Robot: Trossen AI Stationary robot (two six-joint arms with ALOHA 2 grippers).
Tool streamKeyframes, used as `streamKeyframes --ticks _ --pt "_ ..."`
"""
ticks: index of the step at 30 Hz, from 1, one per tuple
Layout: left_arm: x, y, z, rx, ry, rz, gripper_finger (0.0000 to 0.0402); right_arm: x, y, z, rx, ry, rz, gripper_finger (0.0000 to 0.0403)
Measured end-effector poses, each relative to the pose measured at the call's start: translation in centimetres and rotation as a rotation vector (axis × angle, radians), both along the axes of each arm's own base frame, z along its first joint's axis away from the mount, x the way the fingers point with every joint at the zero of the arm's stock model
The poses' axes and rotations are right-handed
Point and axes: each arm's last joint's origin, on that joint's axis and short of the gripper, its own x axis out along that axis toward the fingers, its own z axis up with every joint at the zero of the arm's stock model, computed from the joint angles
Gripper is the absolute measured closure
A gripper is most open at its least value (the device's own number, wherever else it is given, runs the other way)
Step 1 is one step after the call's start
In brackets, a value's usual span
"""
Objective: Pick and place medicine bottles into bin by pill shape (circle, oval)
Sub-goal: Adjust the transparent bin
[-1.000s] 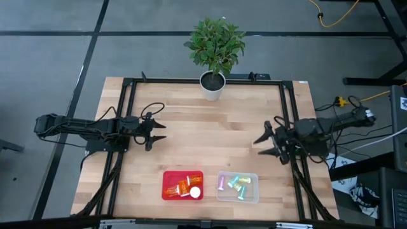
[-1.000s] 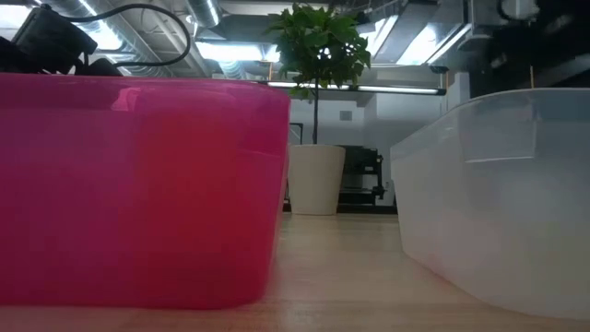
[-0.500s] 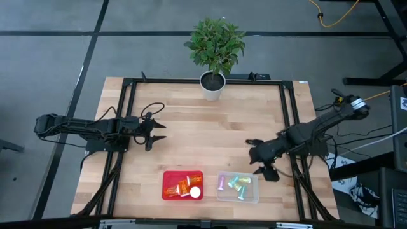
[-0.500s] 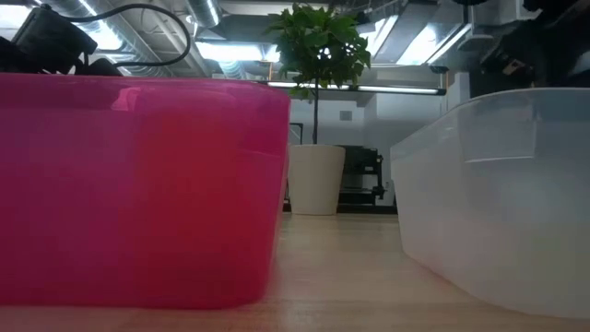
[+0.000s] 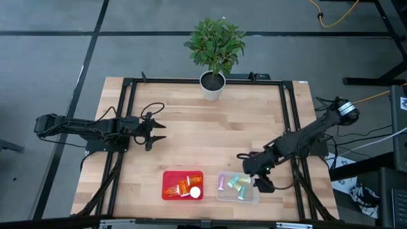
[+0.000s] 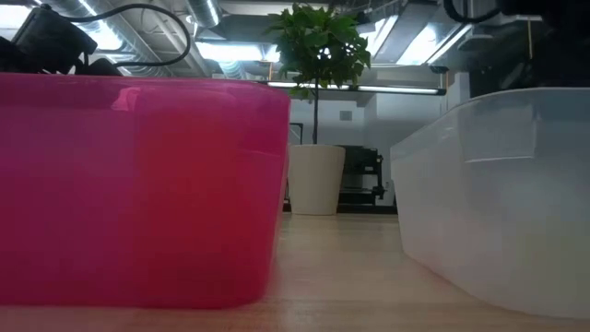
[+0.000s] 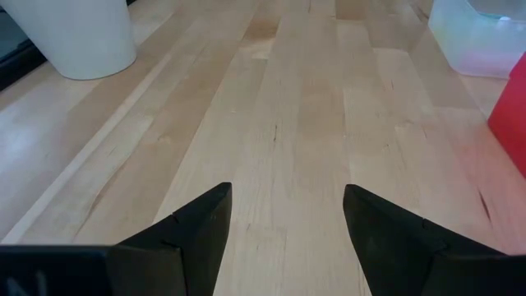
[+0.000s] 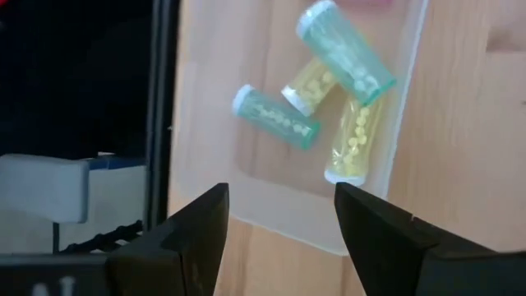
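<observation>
Beside the red bin (image 5: pixel 166 175) of orange bottles (image 5: pixel 180 188), the clear bin (image 5: pixel 253 179) holds teal, green, yellow and pink bottles (image 5: pixel 238 184) on pale wood.

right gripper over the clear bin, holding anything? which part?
Nothing held. The right gripper hangs open and empty over the clear plastic bin; the pastel bottles lie inside it.

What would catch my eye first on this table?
Two bright bins at the near edge: a red bin of orange bottles, and beside it a clear bin of pastel bottles. The right hand, open and empty, hovers over the clear bin; a potted plant stands at the far edge.
</observation>
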Motion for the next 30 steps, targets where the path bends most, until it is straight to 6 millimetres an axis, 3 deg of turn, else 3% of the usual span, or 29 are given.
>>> streamKeyframes --ticks 9,30 --pt "0.0 0.0 0.0 -0.001 0.000 0.001 0.0174 0.7 0.8 -2.2 -0.032 0.089 -0.024 0.0178" --pt "0.0 0.0 0.0 -0.002 0.000 0.000 0.0174 0.5 0.5 -2.4 -0.104 0.085 -0.018 0.0178"
